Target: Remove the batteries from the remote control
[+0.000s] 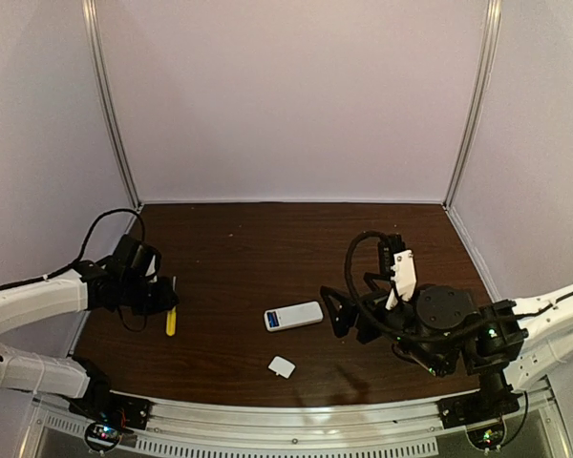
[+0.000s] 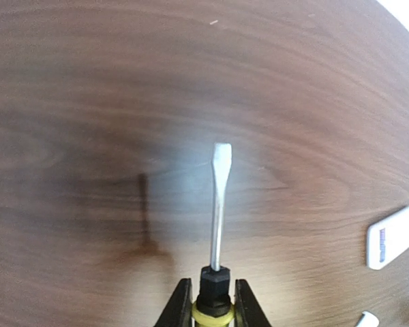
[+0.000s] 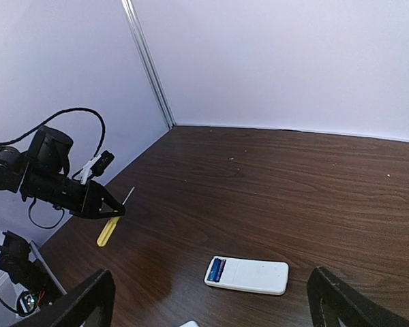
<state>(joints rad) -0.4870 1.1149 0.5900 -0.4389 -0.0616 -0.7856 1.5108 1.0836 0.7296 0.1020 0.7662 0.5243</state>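
White plastic remote control [image 1: 293,316] flat mid-table, towards the near edge; looks light, stiff, slick | batteries [image 3: 217,270] tiny, blue, seated in its end nearest the left arm; best pried at an exposed end | left gripper [image 2: 213,303] clamped on screwdriver [image 2: 218,204] | right gripper [image 1: 349,320] gaping, empty

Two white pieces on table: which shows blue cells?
The longer bar, the remote control; blue at its left end. The small squarish cover is plain white.
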